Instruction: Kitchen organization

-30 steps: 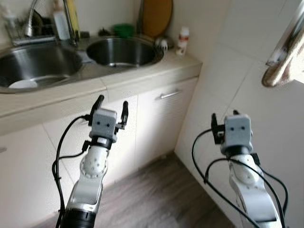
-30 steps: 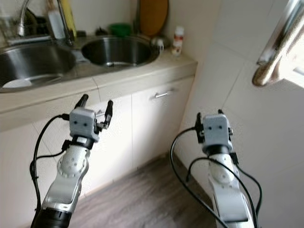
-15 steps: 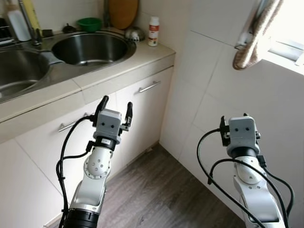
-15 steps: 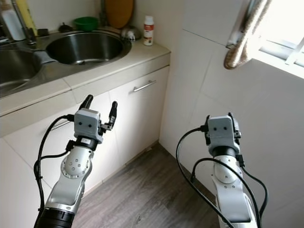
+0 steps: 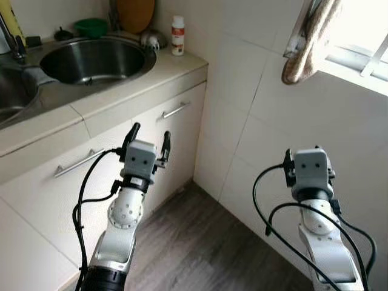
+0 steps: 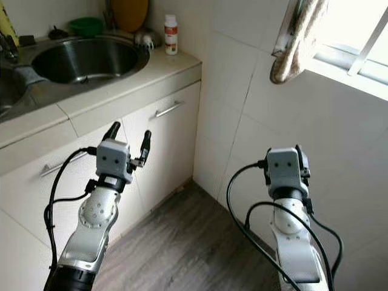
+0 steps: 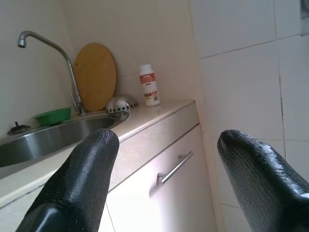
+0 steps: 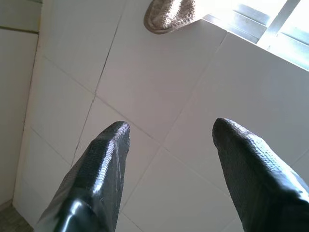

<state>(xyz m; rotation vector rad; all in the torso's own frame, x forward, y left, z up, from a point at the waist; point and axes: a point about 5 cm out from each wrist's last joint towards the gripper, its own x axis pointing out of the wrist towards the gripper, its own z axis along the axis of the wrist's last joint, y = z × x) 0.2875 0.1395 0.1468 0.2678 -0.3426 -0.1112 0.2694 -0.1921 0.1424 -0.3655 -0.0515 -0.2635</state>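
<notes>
A round steel sink (image 5: 91, 57) is set in the beige counter (image 5: 130, 91) at the upper left. Behind it stand a white bottle with a red label (image 5: 177, 35), a green bowl (image 5: 91, 26), a wooden cutting board (image 5: 134, 12) and a metal strainer (image 5: 151, 40). My left gripper (image 5: 150, 136) is raised in front of the cabinet doors, open and holding nothing. My right gripper (image 5: 302, 153) is raised toward the white tiled wall, open and holding nothing too. The left wrist view takes in the faucet (image 7: 48, 46) and the bottle (image 7: 150, 85).
Two white cabinet doors with bar handles (image 5: 174, 111) (image 5: 76, 162) are below the counter. A beige towel (image 5: 306, 42) hangs by the window at the upper right. The tiled wall (image 5: 254, 121) meets the cabinets in a corner. Grey wood floor (image 5: 200, 248) lies between my arms.
The camera has swung to the right: the sinks and counter have slid left in view and more wall and window show. Both arms keep the same raised pose, with their fingers apart.
</notes>
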